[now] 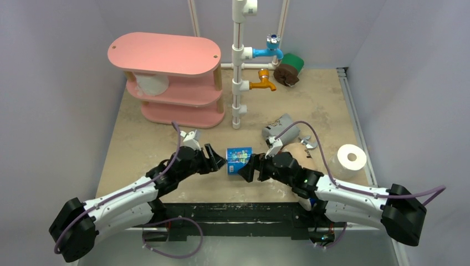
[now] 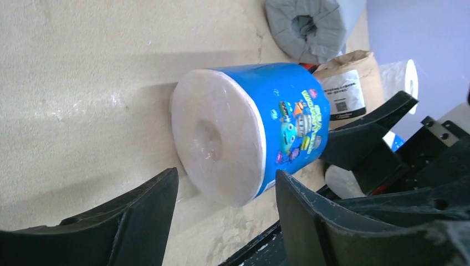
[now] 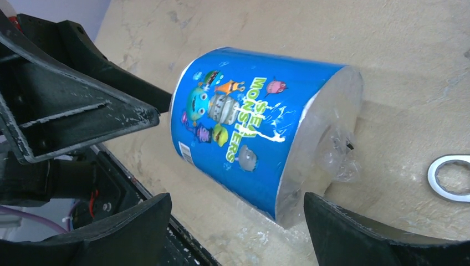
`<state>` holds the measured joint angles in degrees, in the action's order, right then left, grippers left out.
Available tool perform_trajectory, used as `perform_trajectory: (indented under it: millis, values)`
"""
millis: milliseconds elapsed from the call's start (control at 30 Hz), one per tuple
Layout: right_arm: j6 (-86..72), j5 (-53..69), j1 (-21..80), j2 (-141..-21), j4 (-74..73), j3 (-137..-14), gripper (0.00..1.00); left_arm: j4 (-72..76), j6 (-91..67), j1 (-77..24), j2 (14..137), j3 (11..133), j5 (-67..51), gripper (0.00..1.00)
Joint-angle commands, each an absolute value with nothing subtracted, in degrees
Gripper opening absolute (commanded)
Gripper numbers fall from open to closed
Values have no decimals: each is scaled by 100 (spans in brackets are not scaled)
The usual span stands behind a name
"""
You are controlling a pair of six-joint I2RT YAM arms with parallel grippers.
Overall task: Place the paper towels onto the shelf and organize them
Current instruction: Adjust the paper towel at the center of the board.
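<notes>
Centrally, blue cartoon-printed paper towel roll (image 1: 239, 160), plastic-wrapped, on its side

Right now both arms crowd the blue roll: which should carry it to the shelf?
Left, probably. Both arms' jaws are open at the blue roll, but the pink shelf sits on the left.
</notes>
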<state>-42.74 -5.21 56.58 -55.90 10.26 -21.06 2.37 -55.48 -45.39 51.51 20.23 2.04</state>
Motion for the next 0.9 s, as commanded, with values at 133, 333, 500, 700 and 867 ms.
perform_trajectory:
  millis: [133, 333, 500, 700, 867]
  values:
    - [-4392, -642, 5698, -5216, 821, -2292, 93, 326, -5460, -4494, 4560, 1902, 634, 69]
    - [-4258, -896, 5674, -5034, 578, -2379, 94, 1279, -5184, -4496, 4570, 1465, 610, 71]
    - [-4237, -682, 5507, -4842, 594, -2324, 95, 1980, -4983, -4262, 5016, 1470, -184, 75]
    - [-4183, -416, 5098, -4764, 627, -2262, 95, 4413, -5695, -3527, 6082, 1023, -1240, 80]
    - [-4220, -150, 4859, -4926, 832, -2240, 95, 5222, -5902, -3477, 7093, 1372, -2062, 82]
